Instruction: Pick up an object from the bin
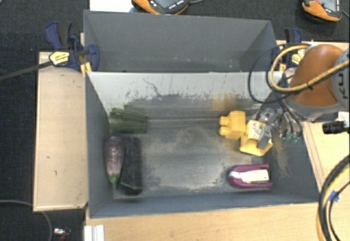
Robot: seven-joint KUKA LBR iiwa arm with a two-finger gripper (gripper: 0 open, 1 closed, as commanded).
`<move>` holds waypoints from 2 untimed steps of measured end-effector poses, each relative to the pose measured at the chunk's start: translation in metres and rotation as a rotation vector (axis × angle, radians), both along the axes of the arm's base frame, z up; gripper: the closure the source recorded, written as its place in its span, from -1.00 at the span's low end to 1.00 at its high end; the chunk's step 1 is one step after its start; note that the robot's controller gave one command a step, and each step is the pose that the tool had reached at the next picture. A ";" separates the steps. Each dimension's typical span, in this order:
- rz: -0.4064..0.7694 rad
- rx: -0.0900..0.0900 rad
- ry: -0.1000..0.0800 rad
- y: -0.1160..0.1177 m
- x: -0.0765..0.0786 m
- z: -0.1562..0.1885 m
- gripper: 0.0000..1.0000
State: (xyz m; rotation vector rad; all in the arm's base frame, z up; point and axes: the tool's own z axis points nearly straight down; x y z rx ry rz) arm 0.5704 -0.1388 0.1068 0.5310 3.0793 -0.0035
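Tool (267, 130) at the yellow toy (234, 124), right side — can't tell if it's open.
Probably light, stiff, slick — grip its narrow middle.

**Grey metal bin** (175, 43): rectangular, with sloping walls. The floor was scuffed and worn pale in a band below the back wall. Five items lay on the floor.

1. Dark green ribbed bundle (127, 121): lay crosswise at the back left.
2. Toy aubergine (114, 158): purple with a green stalk end pointing to the front. It lay lengthwise along the left wall.
3. Black oblong block (131, 168): lay lengthwise, touching the aubergine's right side.
4. Yellow plastic toy (236, 125): lumpy, on the right, nearer the back wall. Whether it was one piece or two could not be told.
5. Purple-and-white oblong item (250, 176): lay flat at the front right, near the yellow toy but apart from it.
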 end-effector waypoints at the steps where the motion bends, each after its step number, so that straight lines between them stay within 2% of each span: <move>1: 0.002 -0.001 -0.003 0.000 0.000 0.016 1.00; 2: 0.003 -0.001 -0.004 0.000 0.001 0.027 1.00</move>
